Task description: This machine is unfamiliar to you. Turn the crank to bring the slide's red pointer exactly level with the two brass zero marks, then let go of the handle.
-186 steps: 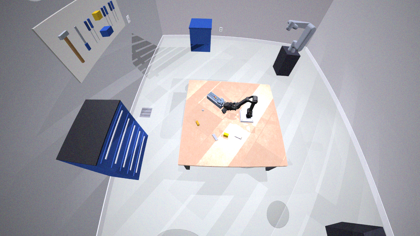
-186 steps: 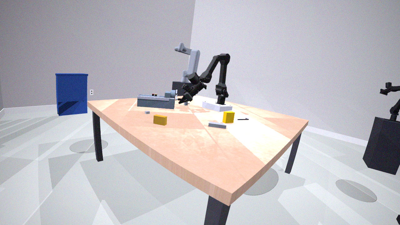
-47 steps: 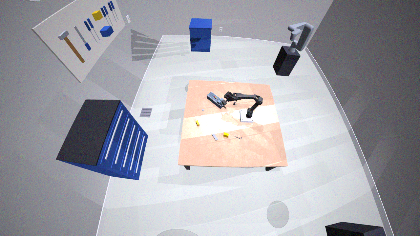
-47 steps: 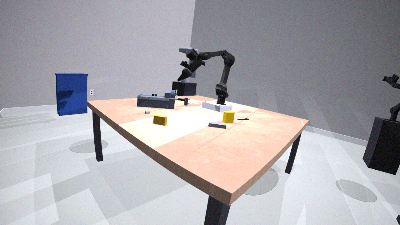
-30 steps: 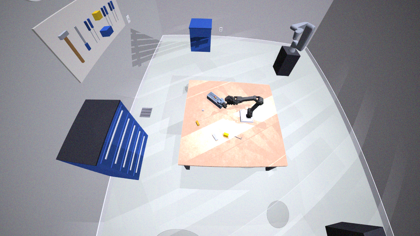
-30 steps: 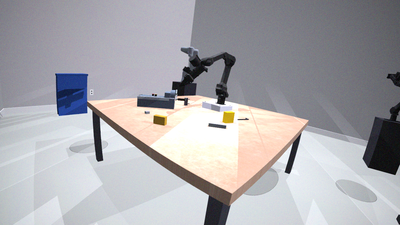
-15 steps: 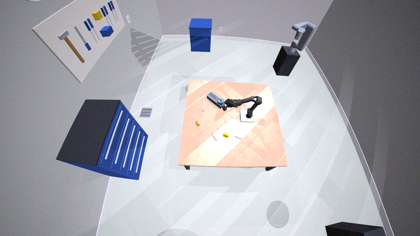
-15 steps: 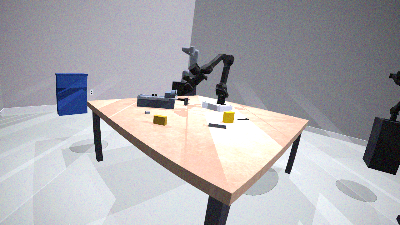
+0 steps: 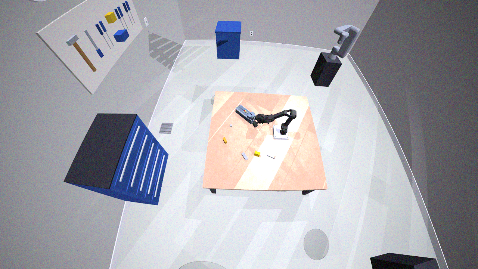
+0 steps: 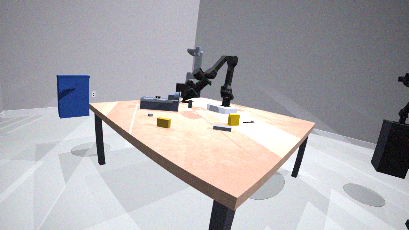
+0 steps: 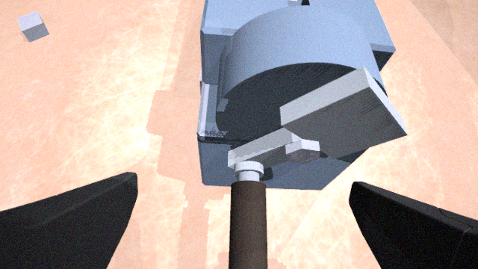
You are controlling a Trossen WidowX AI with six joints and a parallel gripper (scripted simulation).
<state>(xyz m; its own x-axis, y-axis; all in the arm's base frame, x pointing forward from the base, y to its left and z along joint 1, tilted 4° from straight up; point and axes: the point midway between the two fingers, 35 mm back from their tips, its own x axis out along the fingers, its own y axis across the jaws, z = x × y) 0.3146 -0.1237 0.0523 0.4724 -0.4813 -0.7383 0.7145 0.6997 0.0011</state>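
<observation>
The blue-grey machine [image 9: 242, 115] [image 10: 158, 104] [image 11: 299, 41] stands on the table, its round crank housing toward my arm. The light grey crank arm [image 11: 343, 116] sits in front of the housing. From its lower left end the dark brown handle [image 11: 249, 228] sticks out toward the wrist camera. My gripper [image 11: 247, 188] is open, with one finger on each side of the handle and wide gaps to both; nothing is held. The red pointer [image 9: 244, 110] is a tiny spot on the machine's top in the top view. How it stands to the brass marks is too small to tell, and both are outside the wrist view.
A small grey cube [image 9: 230, 125] [image 10: 150, 115] [image 11: 33, 27] lies beside the machine. A dark block [image 10: 190, 103] stands near the handle side. Two yellow blocks, a flat grey bar [image 9: 244, 156] [image 10: 222, 128] and a thin dark tool [image 10: 248, 122] lie farther off.
</observation>
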